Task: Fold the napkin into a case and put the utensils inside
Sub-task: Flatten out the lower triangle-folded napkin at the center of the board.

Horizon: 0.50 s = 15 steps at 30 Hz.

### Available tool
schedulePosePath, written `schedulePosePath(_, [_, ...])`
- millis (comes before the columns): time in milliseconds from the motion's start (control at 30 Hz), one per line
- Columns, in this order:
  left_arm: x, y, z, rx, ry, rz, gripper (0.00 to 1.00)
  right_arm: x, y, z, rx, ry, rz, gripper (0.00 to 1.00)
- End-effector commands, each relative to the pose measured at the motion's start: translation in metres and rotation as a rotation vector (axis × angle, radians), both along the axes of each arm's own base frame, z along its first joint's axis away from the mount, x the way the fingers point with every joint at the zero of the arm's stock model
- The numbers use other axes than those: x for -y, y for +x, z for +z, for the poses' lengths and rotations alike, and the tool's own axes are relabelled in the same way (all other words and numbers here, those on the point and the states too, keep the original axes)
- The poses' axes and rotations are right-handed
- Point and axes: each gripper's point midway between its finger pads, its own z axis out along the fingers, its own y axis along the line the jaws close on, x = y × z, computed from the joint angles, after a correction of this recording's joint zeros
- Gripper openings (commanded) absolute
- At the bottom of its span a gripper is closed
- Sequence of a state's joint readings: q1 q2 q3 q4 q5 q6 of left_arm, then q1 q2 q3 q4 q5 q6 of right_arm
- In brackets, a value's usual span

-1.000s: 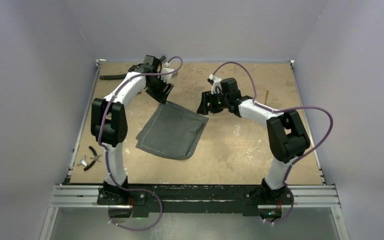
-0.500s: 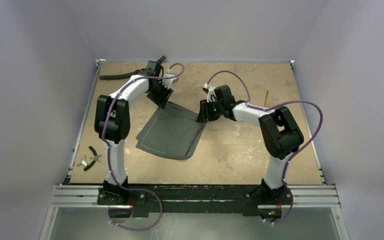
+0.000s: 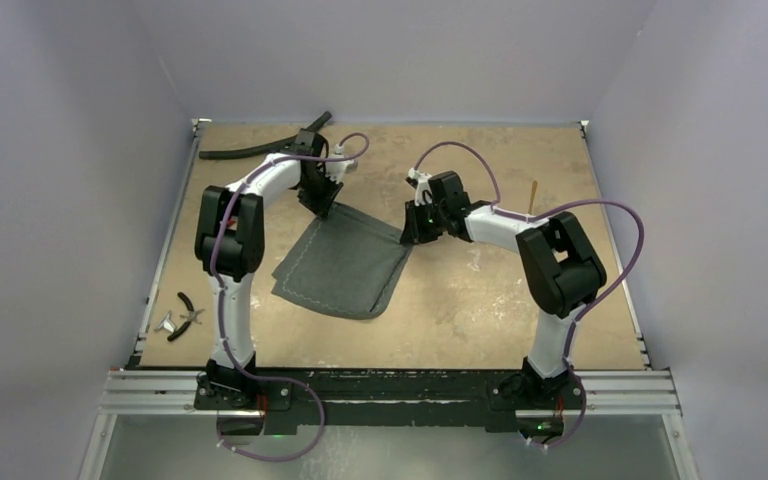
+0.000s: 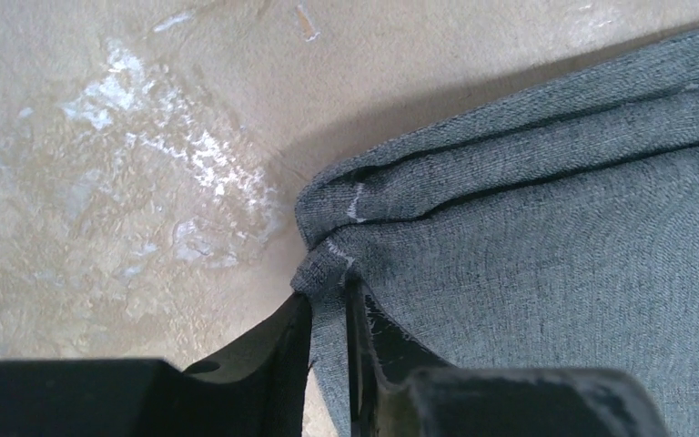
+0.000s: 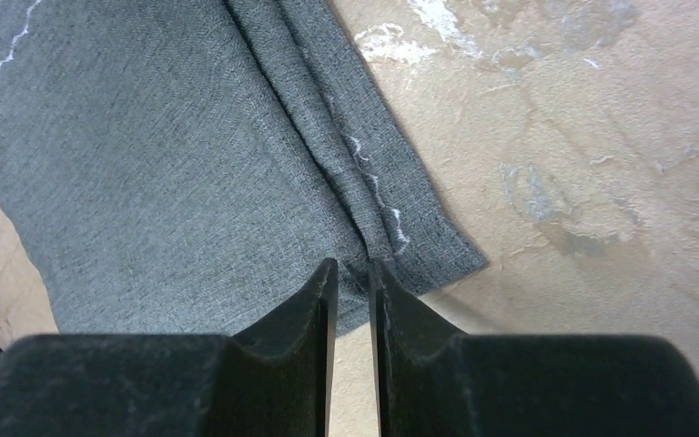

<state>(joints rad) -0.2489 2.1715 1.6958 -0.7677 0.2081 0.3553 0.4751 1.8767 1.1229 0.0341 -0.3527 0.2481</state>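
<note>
Napkin (image 3: 345,265): grey, folded, lying mid-table (image 3: 480,300).
Left gripper (image 4: 328,296): the left wrist and overhead views show its fingers pinching the napkin's far-left corner hem.
Right gripper (image 5: 353,269): the right wrist view shows its fingers nearly together, nipping the far-right stitched edge.
Overhead view only: tan utensil (image 3: 534,190) at far right, well apart; pliers (image 3: 182,315) near the left edge.

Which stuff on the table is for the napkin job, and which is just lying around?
For the job:
- the grey napkin

Just lying about:
- the thin gold utensil at the far right
- the long black hose at the back
- the small pliers and the metal piece beside them
</note>
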Motion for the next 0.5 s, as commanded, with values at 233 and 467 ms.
schedulePosePath(233, [0.025,0.023,0.034,0.085,-0.143,0.004,0.00,-0.005,0.027,0.042,0.083,0.036,0.032,0.30])
schedulePosePath(467, [0.029,0.025,0.043,0.103,-0.166,0.011,0.00,-0.056,0.070,0.059,0.094,0.193,0.068,0.31])
